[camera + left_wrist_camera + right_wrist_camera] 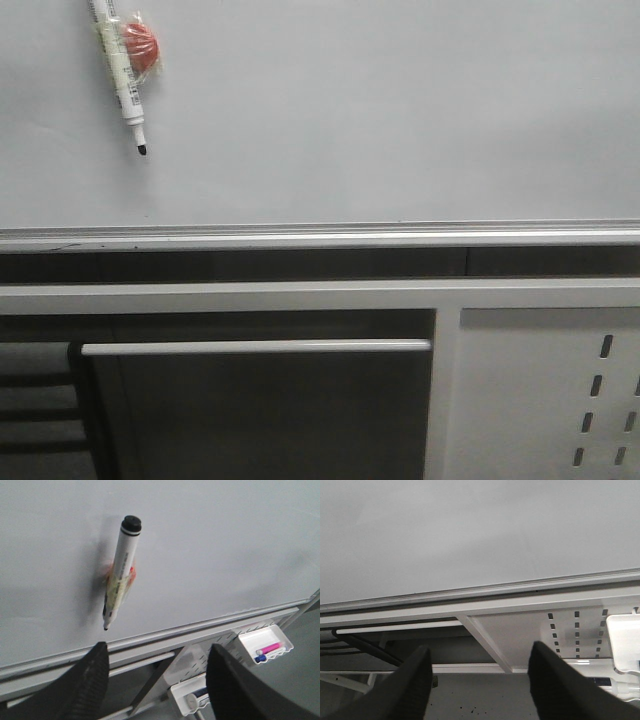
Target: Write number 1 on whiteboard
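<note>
The whiteboard fills the upper front view, plain grey-white with a silver rim along its lower edge. A white marker with a black tip hangs on it at the upper left, taped to a red round magnet. It also shows in the left wrist view, tip down. No number 1 is visible on the board. My left gripper is open and empty, below and apart from the marker. My right gripper is open and empty, facing the board's lower edge. Neither gripper shows in the front view.
Below the board stands a white cabinet with a bar handle and a perforated panel. White trays hang on it, one holding pink and blue pens, another lower down. A grey floor lies beneath.
</note>
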### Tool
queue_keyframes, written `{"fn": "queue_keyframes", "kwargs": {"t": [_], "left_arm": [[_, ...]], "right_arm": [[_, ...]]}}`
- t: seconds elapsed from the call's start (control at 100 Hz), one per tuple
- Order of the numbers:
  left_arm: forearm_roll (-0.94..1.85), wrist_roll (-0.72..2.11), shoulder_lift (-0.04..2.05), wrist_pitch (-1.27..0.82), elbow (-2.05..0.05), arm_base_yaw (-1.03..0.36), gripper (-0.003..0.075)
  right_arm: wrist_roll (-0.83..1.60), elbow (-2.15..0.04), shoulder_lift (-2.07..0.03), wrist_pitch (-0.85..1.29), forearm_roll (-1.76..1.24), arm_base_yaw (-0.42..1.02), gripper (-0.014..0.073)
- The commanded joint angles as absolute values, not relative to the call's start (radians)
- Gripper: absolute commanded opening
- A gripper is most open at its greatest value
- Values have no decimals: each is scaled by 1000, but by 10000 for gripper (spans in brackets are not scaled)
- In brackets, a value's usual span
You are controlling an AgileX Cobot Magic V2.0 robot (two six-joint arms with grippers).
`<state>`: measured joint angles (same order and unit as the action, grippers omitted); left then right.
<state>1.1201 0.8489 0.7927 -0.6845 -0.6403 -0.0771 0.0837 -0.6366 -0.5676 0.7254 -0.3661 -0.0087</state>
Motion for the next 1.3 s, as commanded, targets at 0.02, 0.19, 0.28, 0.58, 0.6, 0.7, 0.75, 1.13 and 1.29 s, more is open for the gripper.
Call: {"fn": "queue_keyframes", "kwargs": {"t": [0.02, 0.19, 0.28, 0.58, 0.6, 0.7, 0.75, 1.13, 1.29], "left_arm": [[1398, 1048, 855, -626, -675, -83, 419], [1502, 1181, 940, -541, -675, -120, 405], [1508, 1225, 973, -469, -675, -179, 382], [1561, 1337, 1063, -47, -682, -467, 367], [1561, 1342, 1070, -42, -686, -474, 367], [1561, 1352, 1117, 0, -714, -510, 367], [1561, 1352, 1143, 14, -733, -513, 367], [1536, 1352, 1258, 24, -842, -513, 353], [1536, 1352, 1262, 58, -844, -513, 65]], "right_arm": [[95, -673, -579, 661, -388, -14, 396], [95, -673, -579, 656, -388, -14, 396], [95, -673, -579, 648, -388, -14, 396], [95, -673, -579, 626, -388, -14, 396], [95, -673, -579, 626, -388, -14, 397], [95, -673, -579, 626, -388, -14, 396], [95, -673, -579, 626, -388, -14, 397], [97, -673, -579, 626, -388, -14, 396], [97, -673, -579, 628, -388, -14, 396]]}}
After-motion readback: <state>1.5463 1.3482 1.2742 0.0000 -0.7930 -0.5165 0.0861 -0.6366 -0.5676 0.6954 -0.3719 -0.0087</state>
